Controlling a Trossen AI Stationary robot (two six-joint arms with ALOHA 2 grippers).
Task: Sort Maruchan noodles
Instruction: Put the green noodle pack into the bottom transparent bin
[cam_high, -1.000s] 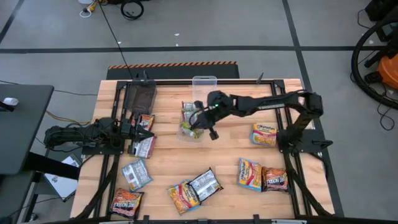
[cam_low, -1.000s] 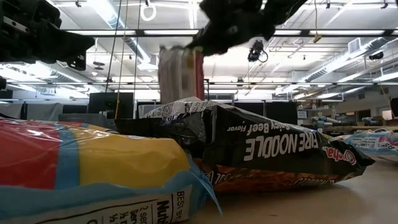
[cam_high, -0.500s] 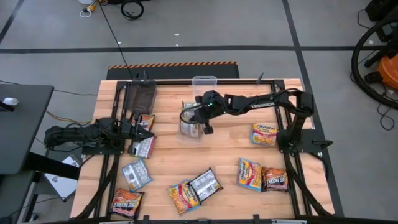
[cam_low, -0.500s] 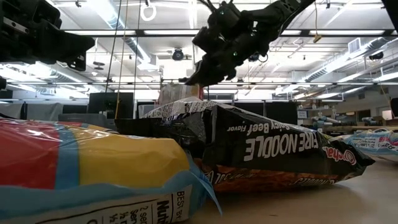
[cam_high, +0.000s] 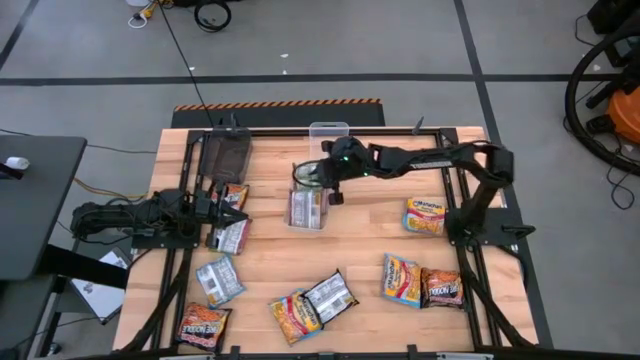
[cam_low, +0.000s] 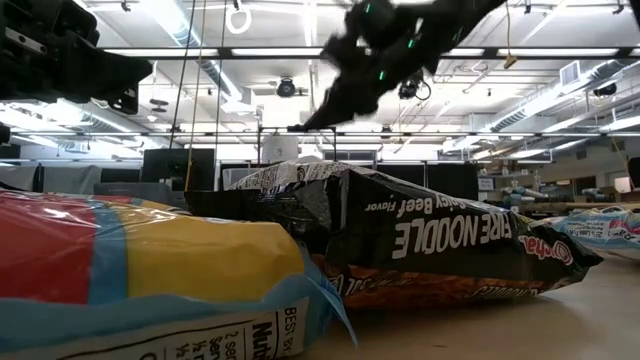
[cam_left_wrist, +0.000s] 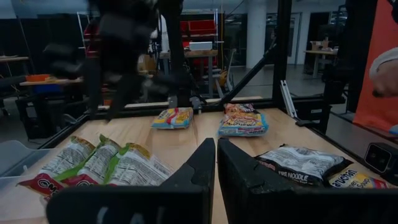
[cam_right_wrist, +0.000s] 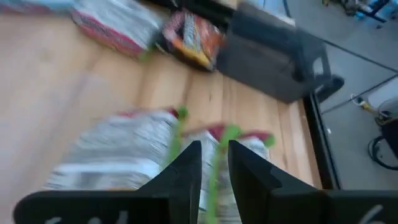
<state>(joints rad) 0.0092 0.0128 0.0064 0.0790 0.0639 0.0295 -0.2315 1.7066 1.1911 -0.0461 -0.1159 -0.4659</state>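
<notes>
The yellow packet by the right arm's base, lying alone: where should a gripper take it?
The yellow packet lies flat on the table, clear of its neighbours. Probably best to come straight down and pinch a free short edge, since nothing crowds it.

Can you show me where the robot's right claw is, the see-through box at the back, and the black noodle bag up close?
right gripper (cam_high: 322, 185): high view, between its fingertips.
clear bin (cam_high: 328, 131): high view, its rim.
black noodle packet (cam_low: 440, 237): low view, its printed front.

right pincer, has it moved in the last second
Yes. In the high view the right pincer has pulled back from the noodle packets toward the clear bin at the table's far edge.
</notes>
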